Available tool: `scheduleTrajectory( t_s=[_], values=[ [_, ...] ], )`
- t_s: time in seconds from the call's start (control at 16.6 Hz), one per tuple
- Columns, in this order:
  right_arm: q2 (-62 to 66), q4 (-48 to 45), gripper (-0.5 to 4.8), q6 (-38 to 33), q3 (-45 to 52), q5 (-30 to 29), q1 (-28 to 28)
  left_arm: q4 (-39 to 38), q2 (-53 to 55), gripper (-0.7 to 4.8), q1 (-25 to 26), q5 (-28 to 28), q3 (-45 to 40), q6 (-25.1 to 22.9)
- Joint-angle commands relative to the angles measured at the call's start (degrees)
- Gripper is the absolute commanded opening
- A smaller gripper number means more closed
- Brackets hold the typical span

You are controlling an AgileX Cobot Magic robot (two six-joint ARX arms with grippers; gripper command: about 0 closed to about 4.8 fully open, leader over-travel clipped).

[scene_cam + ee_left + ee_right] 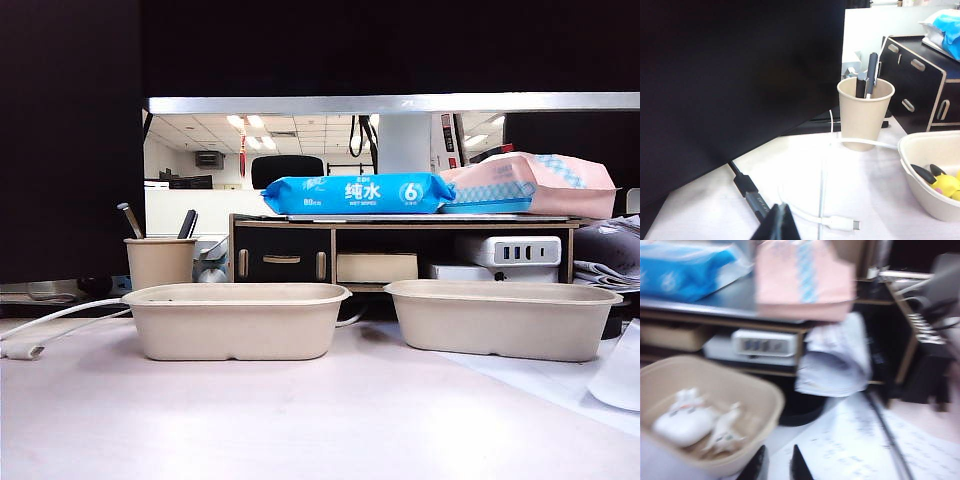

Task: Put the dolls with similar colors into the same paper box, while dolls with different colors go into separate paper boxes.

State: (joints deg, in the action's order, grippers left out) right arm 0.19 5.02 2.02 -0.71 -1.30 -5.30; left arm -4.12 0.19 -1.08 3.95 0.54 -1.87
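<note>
The table (300, 420) is seen from the exterior view with two paper boxes on it: the left paper box (236, 320) beside the pen cup (158, 262), the right paper box (503, 318) a narrow gap away from the left one, below the wooden shelf (400, 225) that carries a blue wet-wipes pack (357, 193) and a pink pack (540, 183); no doll lies loose on the bare table in any view.

In the left wrist view the near corner of the left paper box (925, 150) holds a yellow black-eared mouse figure (944, 183); the rest of that box is cut off, so the duck cannot be confirmed there. In the right wrist view, which is blurred, the right paper box (740, 385) holds a round white doll (682, 424) and a second pale doll (724, 435) lying just beside it; the second one's identity cannot be told.

Judgement: the sorting appears finished or nearly so; white in one box, yellow in the other; nothing is seen left to carry.

The right gripper (776, 466) is seen just outside the right paper box's rim; its fingers stand a narrow gap apart; nothing is between them and nothing is touched. The left gripper (779, 224) shows only as a dark tip above a white cable (820, 220); its fingertips appear pressed together, with nothing held.
</note>
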Motion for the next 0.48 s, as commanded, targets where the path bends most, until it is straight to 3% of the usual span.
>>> scheduleTrajectory(
  t_s=[0.06, 0.24, 0.3, 0.48],
  values=[
    [0.0, -1.2, 0.68, 0.2, 0.0, 1.1, 2.2, 0.3, 0.0, -0.05, 0.0, 0.2, 0.1, -0.1],
    [0.0, -1.7, 0.68, 0.1, 0.0, 1.2, 3.7, 0.3, 0.0, -0.05, 0.0, 0.2, 0.1, -0.1],
    [0.0, -2.7, -0.09, 0.2, 0.0, 1.4, 3.7, 0.3, 0.0, -0.05, 0.0, 0.2, 0.1, -0.1],
    [0.0, -3.1, -0.05, 0.1, 0.0, 1.3, 3.7, 0.3, 0.0, -0.05, 0.0, 0.2, 0.1, -0.1]
  ],
)
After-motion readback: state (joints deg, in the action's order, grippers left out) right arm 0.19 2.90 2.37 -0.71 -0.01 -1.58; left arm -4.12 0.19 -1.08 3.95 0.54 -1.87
